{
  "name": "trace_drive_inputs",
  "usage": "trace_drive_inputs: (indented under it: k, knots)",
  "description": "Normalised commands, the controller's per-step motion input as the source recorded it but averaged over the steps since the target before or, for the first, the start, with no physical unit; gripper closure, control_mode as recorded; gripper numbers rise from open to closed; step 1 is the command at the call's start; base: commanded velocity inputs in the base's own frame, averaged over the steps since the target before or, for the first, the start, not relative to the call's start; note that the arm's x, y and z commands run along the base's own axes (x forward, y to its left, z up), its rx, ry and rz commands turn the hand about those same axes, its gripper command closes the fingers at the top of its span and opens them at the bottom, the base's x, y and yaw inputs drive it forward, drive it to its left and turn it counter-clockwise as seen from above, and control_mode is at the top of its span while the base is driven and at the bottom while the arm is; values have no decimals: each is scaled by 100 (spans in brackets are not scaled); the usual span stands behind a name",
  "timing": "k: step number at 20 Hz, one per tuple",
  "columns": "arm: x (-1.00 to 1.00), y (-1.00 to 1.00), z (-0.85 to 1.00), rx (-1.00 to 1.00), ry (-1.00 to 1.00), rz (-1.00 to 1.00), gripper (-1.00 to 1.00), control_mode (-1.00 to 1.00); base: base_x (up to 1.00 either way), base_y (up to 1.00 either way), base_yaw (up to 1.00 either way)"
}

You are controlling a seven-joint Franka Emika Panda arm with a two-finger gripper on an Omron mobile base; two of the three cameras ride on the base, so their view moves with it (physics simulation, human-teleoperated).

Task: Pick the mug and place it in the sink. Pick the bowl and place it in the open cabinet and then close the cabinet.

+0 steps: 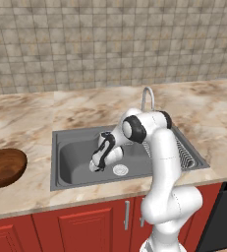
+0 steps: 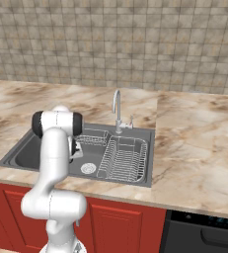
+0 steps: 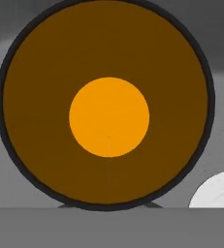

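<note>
The mug (image 3: pixel 108 116) sits close under the hand in the hand view, seen from straight above: a dark rim, brown inner wall and orange bottom. My gripper (image 1: pixel 97 166) hangs low inside the sink (image 1: pixel 61 142), left of the round drain (image 1: pixel 120 170), and is just above the mug. The grey basin floor lies around the mug, and the pale drain (image 3: pixel 219 191) is at the lower right. The dark brown wooden bowl (image 1: pixel 4 167) rests on the counter left of the sink. The cabinet is below the counter.
A curved silver faucet (image 1: pixel 148 98) stands behind the sink (image 2: pixel 150 163). Wire racks (image 2: pixel 125 158) take up the basin's right half. Red base cabinets (image 1: pixel 85 226) run below the marble counter (image 1: pixel 208 118), with a dark appliance (image 2: pixel 204 232) to the right.
</note>
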Motion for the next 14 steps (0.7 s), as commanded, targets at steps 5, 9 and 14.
trace_drive_inputs:
  k: [5,9,14]
  knots:
    - [28,6,-37,1,0,-1,100,-100,0,0,0]
    - [25,0,-39,1,0,-2,100,-100,0,0,0]
    - [20,6,-39,0,0,-3,-100,-100,0,0,0]
